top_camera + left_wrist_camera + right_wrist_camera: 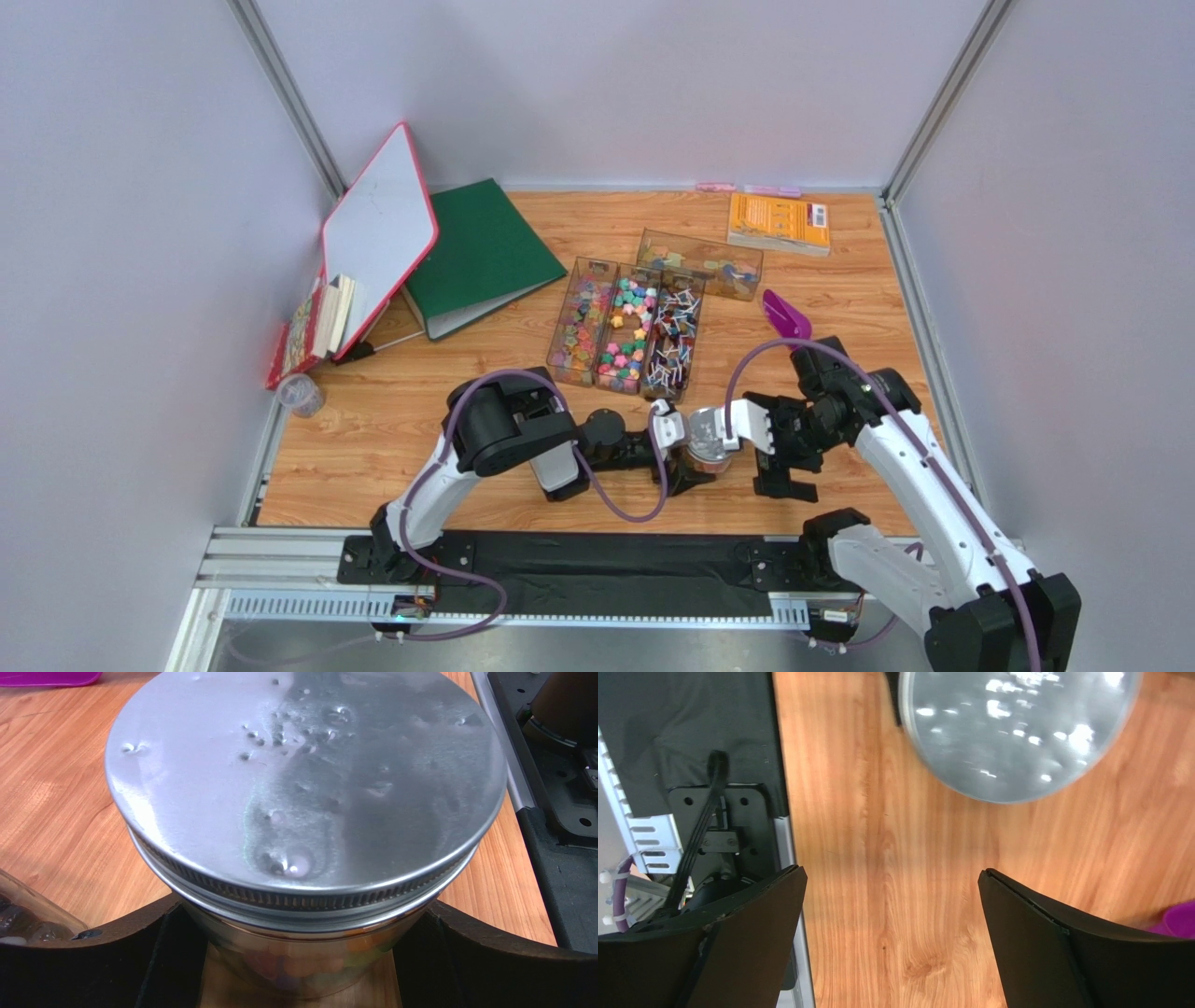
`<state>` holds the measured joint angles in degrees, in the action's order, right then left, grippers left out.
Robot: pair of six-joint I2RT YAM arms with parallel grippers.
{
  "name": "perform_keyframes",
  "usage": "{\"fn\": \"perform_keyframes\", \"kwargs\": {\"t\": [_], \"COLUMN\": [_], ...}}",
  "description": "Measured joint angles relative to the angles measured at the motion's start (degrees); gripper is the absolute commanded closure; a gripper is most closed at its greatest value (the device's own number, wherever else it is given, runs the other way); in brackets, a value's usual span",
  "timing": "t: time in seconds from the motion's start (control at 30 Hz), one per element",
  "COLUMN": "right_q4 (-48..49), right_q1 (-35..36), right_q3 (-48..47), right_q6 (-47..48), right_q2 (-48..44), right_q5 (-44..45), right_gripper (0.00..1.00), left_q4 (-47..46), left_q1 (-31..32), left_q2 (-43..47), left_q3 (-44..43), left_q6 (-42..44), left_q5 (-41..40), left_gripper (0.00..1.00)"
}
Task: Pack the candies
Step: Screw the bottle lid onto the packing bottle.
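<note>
The candies [627,332] lie in mixed colours in clear trays at the table's middle; some on white sticks fill the right-hand tray. More candies [309,966] show blurred through the glass of a jar [709,445] with a dented metal lid [302,770] screwed on. My left gripper [298,913] grips the jar's body just under the lid, a black finger pressed on each side. To the jar's right, my right gripper [892,882] stands wide open over bare wood. The lid [1018,728], still on the jar, is just ahead of its fingers.
A purple scoop [786,314] lies behind the right arm. At the back are a green binder [484,252], a red-rimmed whiteboard [376,231], an orange booklet [779,221] and another clear tray [699,262]. A black mat [589,560] lines the near edge.
</note>
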<state>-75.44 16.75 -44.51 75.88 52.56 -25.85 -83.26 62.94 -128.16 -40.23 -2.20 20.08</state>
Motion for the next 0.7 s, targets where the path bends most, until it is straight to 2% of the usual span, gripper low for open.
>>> {"fn": "perform_keyframes", "kwargs": {"t": [0.13, 0.37, 0.7], "right_q4": [2.4, 5.33, 3.76], "right_q1": [-1.44, -1.46, 3.26], "right_q3": [-5.16, -14.84, -16.0], "right_q6": [-2.78, -4.31, -3.89], "right_q2": [6.32, 19.63, 22.75], "right_q5": [0.57, -4.46, -7.28], "right_gripper": [0.0, 0.0, 0.0], "left_q4": [0.13, 0.15, 0.17], "left_q1": [-0.09, -0.09, -0.09], "left_q2": [0.0, 0.0, 0.0], "left_q3": [-0.09, -0.11, -0.11], "left_q6": [0.07, 0.15, 0.15], "left_q5": [0.44, 0.46, 0.39], "left_gripper": [1.0, 1.0, 1.0]}}
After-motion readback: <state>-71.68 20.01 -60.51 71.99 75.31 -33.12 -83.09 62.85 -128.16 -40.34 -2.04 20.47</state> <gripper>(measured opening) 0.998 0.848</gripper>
